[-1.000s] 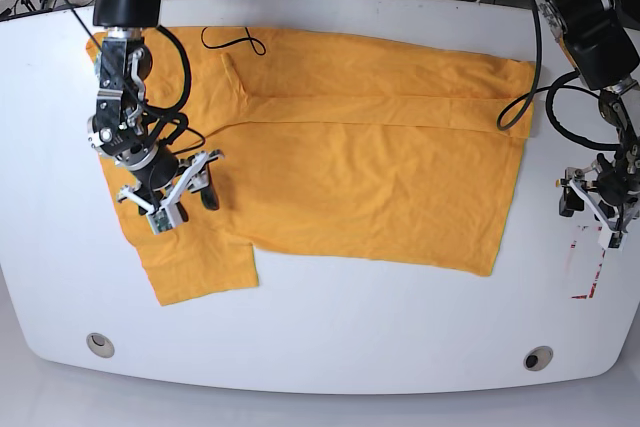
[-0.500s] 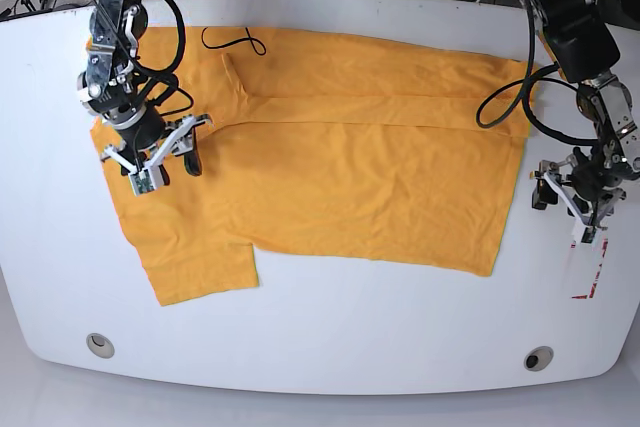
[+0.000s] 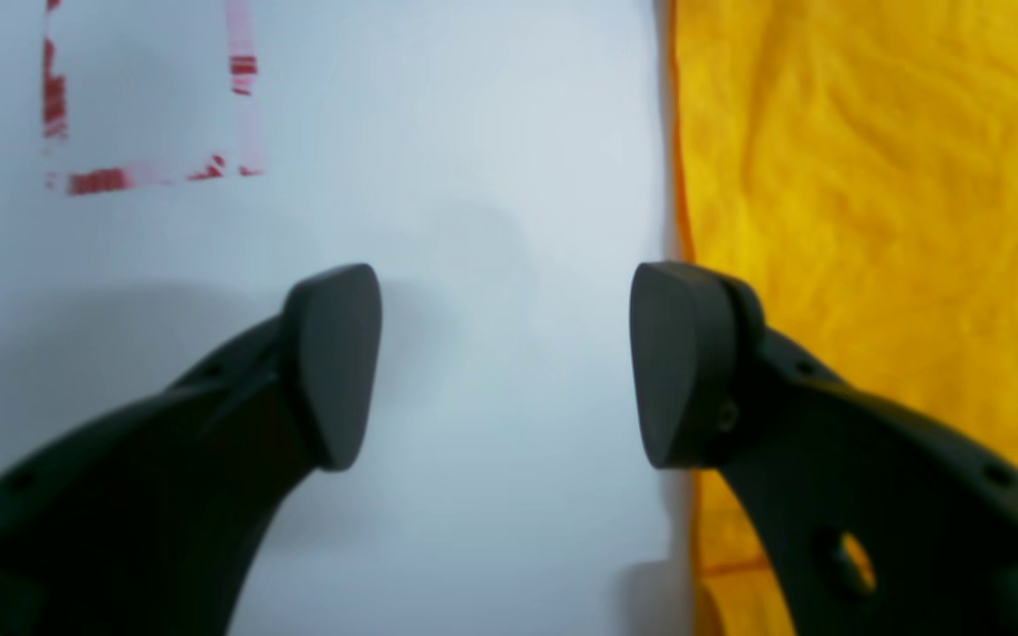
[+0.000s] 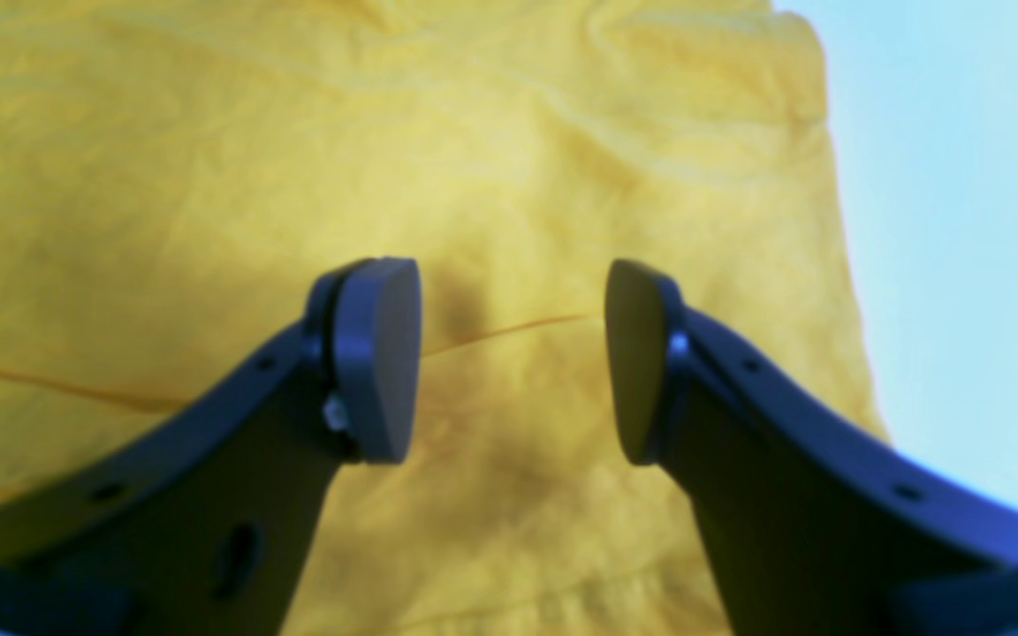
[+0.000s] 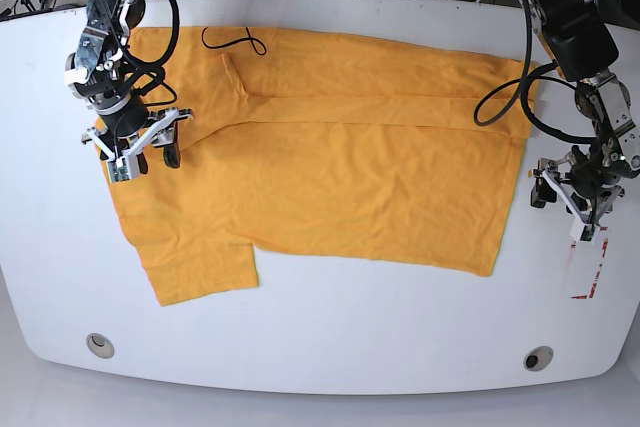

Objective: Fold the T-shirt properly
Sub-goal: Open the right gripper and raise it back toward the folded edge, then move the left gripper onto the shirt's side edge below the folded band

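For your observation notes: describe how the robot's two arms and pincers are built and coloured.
Both arms are black with looping black cables. Each pincer, left and right, has a white frame at the wrist and two dark curved fingers ending in flat oval pads.

T-shirt [image 5: 340, 167] flat on table [image 5: 330, 317]; right hand [image 5: 142, 152] above its sleeve end; left hand [image 5: 563, 202] beside hem.

Both arms black, w/ looped black cables along the links. Right gripper [image 5: 140, 152]: white bracket, dark fingers [image 4: 376, 353] w/ flat oval pads, small screw by pad base, holes along shanks. Left gripper [image 5: 570, 205]: same build, matte black fingers [image 3: 332, 362].
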Robot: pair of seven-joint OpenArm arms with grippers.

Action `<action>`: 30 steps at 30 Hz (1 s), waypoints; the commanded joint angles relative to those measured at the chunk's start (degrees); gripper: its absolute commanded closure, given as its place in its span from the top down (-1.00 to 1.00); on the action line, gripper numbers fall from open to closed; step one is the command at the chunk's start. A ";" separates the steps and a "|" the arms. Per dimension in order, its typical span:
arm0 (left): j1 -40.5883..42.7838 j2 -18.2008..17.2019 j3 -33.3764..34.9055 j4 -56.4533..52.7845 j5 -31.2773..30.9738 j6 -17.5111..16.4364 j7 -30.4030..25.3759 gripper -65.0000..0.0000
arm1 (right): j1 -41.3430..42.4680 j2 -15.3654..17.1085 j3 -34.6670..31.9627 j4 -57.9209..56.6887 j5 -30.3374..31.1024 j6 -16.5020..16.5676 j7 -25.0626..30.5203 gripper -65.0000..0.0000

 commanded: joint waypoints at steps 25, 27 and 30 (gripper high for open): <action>0.19 0.08 0.21 -1.12 -0.11 -0.06 -2.70 0.26 | 0.36 1.10 0.66 0.26 0.79 -0.02 -2.98 -0.02; 0.06 -0.02 0.35 -1.13 -0.52 -0.06 -2.79 0.26 | 1.32 0.97 0.73 -1.88 0.91 -0.21 -1.64 -0.02; 0.34 0.03 0.40 -0.88 -0.53 -0.06 -2.81 0.26 | 1.49 0.97 0.73 -2.48 0.91 -0.18 -1.21 -0.02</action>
